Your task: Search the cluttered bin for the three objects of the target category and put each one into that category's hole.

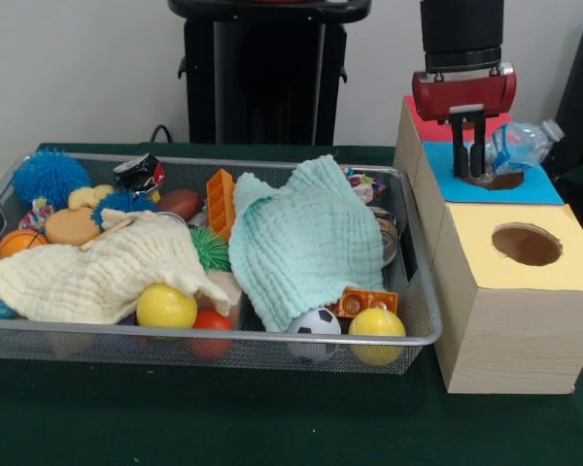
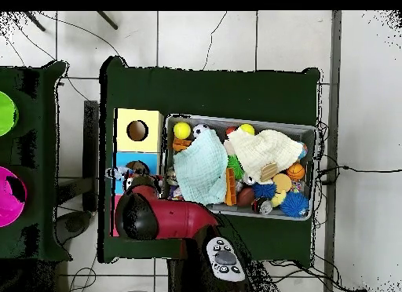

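The bin (image 1: 214,339) is a wide wire-mesh basket at the left; it also shows in the overhead view (image 2: 310,133). It holds a cream cloth (image 1: 107,267), a mint cloth (image 1: 306,248), yellow balls (image 1: 165,306), a small soccer ball (image 1: 314,323), a blue spiky ball (image 1: 49,175) and other toys. My gripper (image 1: 469,175) hangs low over the blue-topped box (image 1: 534,184), right beside its hole (image 1: 500,181). A clear plastic bottle (image 1: 520,146) is held in the gripper, over the blue-topped box. The red-topped box (image 1: 426,124) stands behind; its hole is hidden by the gripper.
The yellow-topped box (image 1: 554,262) with its round hole (image 1: 527,244) stands nearest the camera, right of the bin. In the overhead view the red arm (image 2: 169,218) covers the red-topped box. A grey button panel sits on the robot's arm.
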{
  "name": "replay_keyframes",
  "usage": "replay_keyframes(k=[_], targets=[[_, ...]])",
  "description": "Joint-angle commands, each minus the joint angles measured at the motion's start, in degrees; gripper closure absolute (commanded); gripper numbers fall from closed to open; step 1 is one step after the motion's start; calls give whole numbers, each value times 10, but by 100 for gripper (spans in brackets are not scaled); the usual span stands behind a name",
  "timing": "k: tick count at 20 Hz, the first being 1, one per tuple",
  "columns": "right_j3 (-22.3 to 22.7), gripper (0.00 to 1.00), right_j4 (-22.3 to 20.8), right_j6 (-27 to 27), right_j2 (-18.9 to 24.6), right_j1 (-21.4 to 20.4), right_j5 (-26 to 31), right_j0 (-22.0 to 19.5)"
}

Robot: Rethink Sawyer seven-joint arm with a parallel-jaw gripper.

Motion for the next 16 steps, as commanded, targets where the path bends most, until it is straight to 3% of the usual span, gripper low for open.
replay_keyframes(k=[1,9,16], targets=[[-8,100,-13,80,-25,64,8,-14],[-28,100,-32,61,-43,75,-12,-9],[-31,100,-31,52,-40,56,25,-17]])
